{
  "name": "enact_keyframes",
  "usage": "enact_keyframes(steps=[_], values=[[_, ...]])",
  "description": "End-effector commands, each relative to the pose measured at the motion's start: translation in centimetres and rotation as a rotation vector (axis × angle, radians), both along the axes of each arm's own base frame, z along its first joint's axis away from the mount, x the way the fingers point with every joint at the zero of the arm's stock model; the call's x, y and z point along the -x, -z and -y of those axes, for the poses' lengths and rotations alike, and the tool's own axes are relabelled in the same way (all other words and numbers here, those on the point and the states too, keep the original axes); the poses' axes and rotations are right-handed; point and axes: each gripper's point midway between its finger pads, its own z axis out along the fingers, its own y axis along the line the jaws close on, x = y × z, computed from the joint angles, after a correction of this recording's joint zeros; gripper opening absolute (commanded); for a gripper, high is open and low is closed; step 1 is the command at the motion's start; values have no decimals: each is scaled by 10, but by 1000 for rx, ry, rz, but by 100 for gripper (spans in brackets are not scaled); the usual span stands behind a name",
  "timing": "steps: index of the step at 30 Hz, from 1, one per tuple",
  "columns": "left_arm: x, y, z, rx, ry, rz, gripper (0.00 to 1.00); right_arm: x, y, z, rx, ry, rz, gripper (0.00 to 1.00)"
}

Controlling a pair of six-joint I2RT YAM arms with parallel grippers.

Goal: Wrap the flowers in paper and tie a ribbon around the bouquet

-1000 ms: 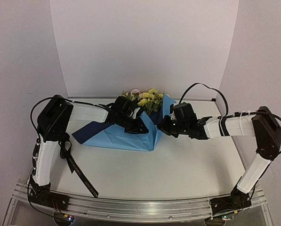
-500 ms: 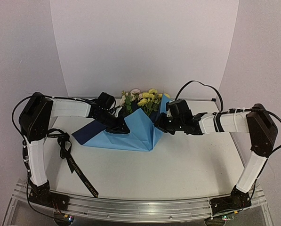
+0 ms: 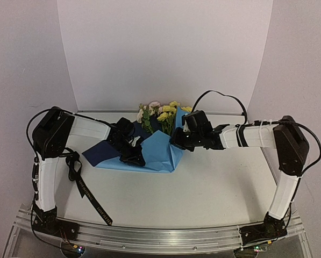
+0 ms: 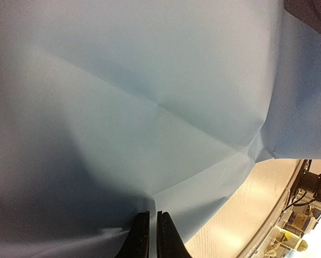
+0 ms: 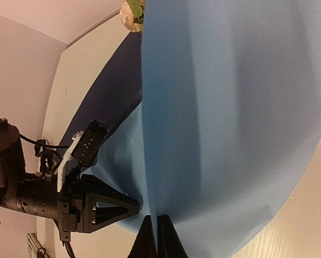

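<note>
Left hand (image 3: 136, 159): black fingers pressed almost together, pinching a folded edge of the thin paper sheet (image 3: 161, 152), which is light blue on one face and dark navy on the other. In the left wrist view matte blue fills most of the frame, and crisp diagonal creases meet right at the fingertips, bottom centre.

Right hand (image 3: 176, 141): fingers together, clamped on the right-side flap of the same sheet. In the right wrist view the flap stands as a smooth blue wall, its edge running straight down into the fingertips at bottom centre.

The sheet sits mid-frame in the top view on the pale worktop (image 3: 219, 188), folded into a rough wedge. A pointed navy flap sticks out on its left, below the left forearm.

The small bunch of yellow and pale pink flowers with green leaves (image 3: 161, 112) is at upper centre. The blooms poke up behind the blue fold, between the two hands; the stems are hidden by the paper.

The long narrow black ribbon with pale lettering (image 3: 88, 194) lies limp at lower left. Its upper end is bunched beside the left arm's upright link, and the rest trails diagonally toward the ribbed aluminium rail (image 3: 160, 236) along the bottom edge. It is well apart from both hands and the sheet.
</note>
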Motion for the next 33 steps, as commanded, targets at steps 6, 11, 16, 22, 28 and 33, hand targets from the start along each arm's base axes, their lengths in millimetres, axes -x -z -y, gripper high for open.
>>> enact_keyframes(steps=[6,11,16,22,28,33], values=[[-17,-5,11,27,-5,56,7,-2,4,-53,-38,-133,-29,0],[-17,-3,10,28,-12,54,7,-3,11,-76,-56,-172,-44,0],[-19,-4,11,34,-15,56,7,-2,34,-85,-40,-191,-99,0],[-20,-5,10,27,-23,64,6,-2,56,-92,-32,-209,-133,0],[-29,-13,3,28,-64,98,6,2,73,-93,-6,-214,-153,0],[-45,-43,-7,72,-131,155,20,2,78,-91,9,-208,-151,0]])
